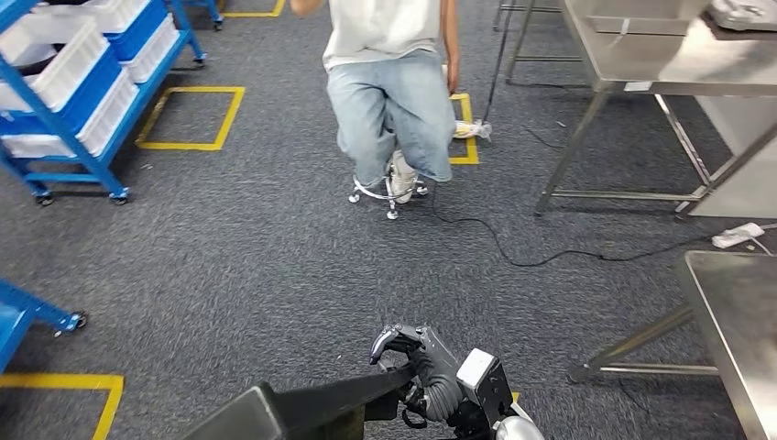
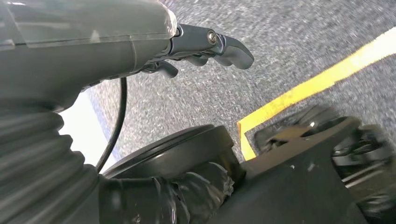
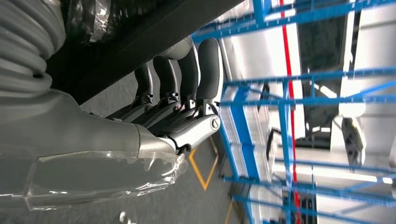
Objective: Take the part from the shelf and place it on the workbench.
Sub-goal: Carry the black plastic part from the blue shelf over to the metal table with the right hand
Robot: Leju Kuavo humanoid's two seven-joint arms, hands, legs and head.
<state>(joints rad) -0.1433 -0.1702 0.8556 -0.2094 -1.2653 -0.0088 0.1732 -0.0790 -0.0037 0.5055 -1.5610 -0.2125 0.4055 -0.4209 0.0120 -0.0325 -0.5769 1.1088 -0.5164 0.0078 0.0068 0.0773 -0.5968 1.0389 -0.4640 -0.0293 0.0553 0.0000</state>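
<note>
Carrying step. Right hand [image 1: 412,357] at 6 o'clock wraps fingers [image 3: 187,79] around the dark part [image 1: 302,408]. Left hand [image 2: 205,46] open, holding nothing. Next: turn toward workbench [image 1: 738,312] at 4 o'clock, set part down.

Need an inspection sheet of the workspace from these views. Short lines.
Surface: steel workbench at the right edge; part not yet on it.
Job's things: dark part low in the head view, at the right hand; blue shelf with white bins, far left.
Clutter: nothing seen.
Hands: right hand holds the dark part, fingers curled against it. Left hand over the carpet; open, empty.
Cables: black cable runs across the carpet to a white power strip.
Surroundings: person seated on a stool ahead; yellow floor tape; second steel table.
</note>
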